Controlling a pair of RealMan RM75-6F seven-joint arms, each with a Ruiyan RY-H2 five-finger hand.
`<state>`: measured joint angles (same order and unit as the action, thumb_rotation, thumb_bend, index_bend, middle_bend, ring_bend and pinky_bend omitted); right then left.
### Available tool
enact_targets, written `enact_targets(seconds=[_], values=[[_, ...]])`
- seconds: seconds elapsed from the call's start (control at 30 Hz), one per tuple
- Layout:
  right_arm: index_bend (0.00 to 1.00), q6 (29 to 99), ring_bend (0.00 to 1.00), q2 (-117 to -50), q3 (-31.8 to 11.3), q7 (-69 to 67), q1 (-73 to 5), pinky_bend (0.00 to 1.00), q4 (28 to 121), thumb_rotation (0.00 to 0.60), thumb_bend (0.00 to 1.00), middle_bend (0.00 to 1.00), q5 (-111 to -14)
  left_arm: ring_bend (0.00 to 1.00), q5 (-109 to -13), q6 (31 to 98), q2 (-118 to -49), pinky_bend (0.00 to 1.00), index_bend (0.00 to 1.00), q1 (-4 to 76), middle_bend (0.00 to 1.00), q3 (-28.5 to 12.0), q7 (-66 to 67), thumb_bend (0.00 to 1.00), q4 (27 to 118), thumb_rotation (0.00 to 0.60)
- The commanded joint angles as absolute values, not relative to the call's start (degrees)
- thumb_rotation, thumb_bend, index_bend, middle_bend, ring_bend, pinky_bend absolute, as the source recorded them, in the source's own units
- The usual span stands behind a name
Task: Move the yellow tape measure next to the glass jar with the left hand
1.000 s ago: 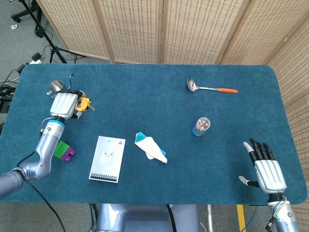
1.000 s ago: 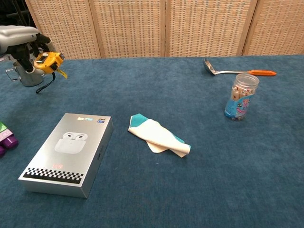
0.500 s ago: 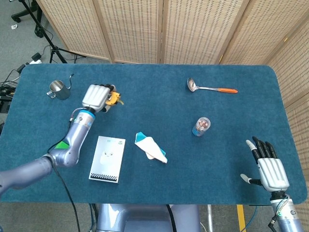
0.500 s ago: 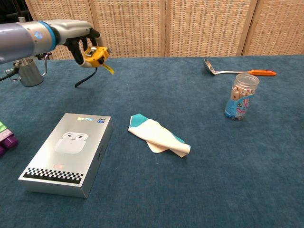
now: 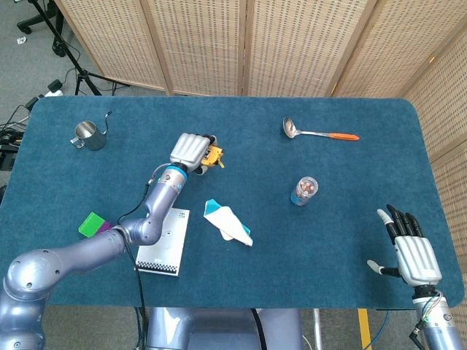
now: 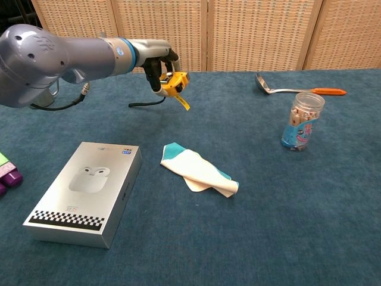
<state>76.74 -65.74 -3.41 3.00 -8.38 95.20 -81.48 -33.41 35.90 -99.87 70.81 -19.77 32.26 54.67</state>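
— Yellow plastic tape measure [image 6: 173,81] is off the table, correct? Where do we have it?

— We carry it in our left hand [image 5: 191,150], fingers wrapped round its case, its strap and tape tip dangling below. Lifted like this, it passes behind the folded white-and-teal cloth [image 6: 199,169] lying below and to the hand's right.

— And the glass jar with the blue label [image 6: 303,121]?

— Well apart, farther to the hand's right, upright. We judge the carry roughly half done.

— Our right hand [image 5: 411,254]?

— Empty, fingers spread, resting out of the way.
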Motion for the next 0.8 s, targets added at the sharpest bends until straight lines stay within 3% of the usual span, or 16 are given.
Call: enact_targets(seconds=[0.03,0.8], values=[[0.00,76.6,0.00,-65.6,-3.7,2.2,-8.4,0.00,94.9,0.600,0.00,0.00,-81.1,0.36,-31.6,34.4,-102.5,0.41,0.74,73.0,0.39,-20.1,32.5,0.46,52.1,0.600],[0.00,75.7,0.00,-65.1,-4.1,-1.7,-8.7,0.00,93.0,0.600,0.00,0.00,-80.3,0.36,-23.2,28.9,-113.5,0.41,0.74,84.5,0.39,-23.3,31.1,0.46,43.4,0.600]])
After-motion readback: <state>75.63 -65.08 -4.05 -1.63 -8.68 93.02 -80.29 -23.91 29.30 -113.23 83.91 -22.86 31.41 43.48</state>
